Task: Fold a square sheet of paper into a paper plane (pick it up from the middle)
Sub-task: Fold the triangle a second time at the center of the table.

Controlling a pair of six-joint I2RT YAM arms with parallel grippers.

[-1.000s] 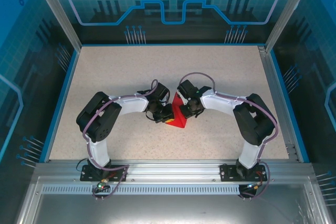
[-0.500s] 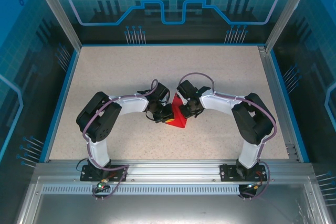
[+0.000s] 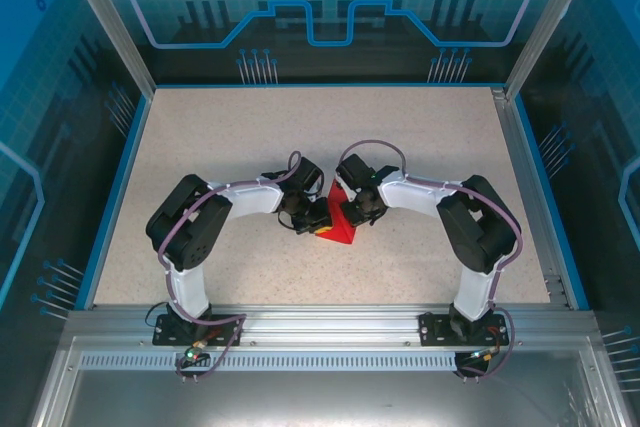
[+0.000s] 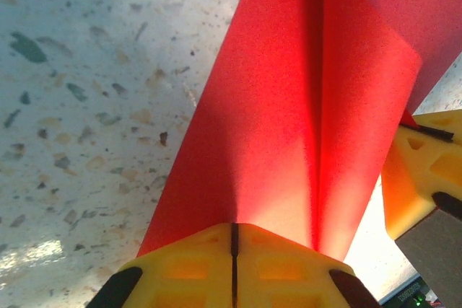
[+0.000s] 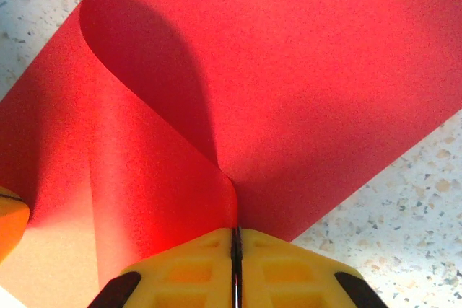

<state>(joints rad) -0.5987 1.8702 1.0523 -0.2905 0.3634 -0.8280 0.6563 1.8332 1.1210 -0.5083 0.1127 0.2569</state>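
One pair of jaws clamps the bent square sheet of paper (image 3: 339, 233); the other presses it down.

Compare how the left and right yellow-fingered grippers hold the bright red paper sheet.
The left gripper presses down on the red paper sheet beside a straight crease; the right gripper pinches it where it curls softly. The left reaches in from the sheet's left, the right from its right. Both are shut.
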